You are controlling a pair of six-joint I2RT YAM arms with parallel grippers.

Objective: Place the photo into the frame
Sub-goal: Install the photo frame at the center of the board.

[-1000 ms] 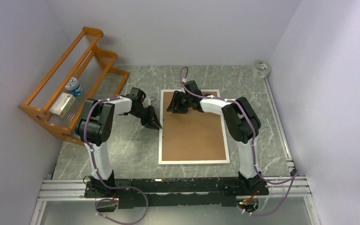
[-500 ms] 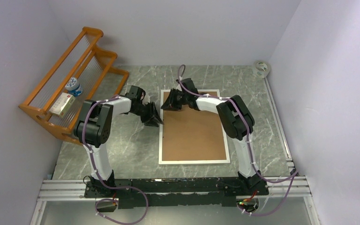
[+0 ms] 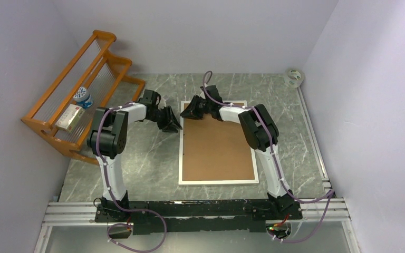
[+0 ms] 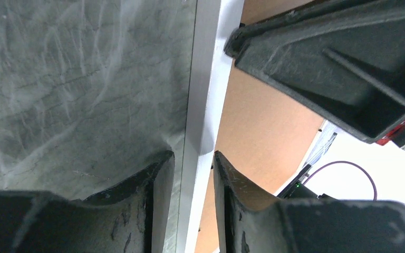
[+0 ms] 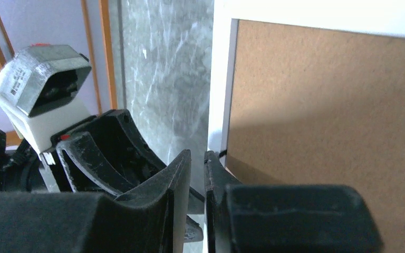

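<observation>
The frame (image 3: 219, 182) lies face down on the table, its brown hardboard back (image 3: 219, 147) facing up. The photo is out of view. My left gripper (image 3: 173, 124) is at the frame's left edge near the far corner. In the left wrist view it (image 4: 192, 161) is open a little, its fingers on either side of the white rim (image 4: 205, 79). My right gripper (image 3: 185, 112) is at the frame's far left corner. In the right wrist view it (image 5: 198, 155) is shut to a thin slit, with the rim (image 5: 221, 79) just beyond its tips.
An orange wooden rack (image 3: 79, 89) stands at the far left with a box (image 3: 68, 117) and a small bottle (image 3: 83, 96) on it. A tape roll (image 3: 295, 76) sits at the far right corner. Walls close in on three sides.
My right gripper has moved left from over the board to the frame's far left corner. My left gripper has moved farther along the frame's left edge towards it.
</observation>
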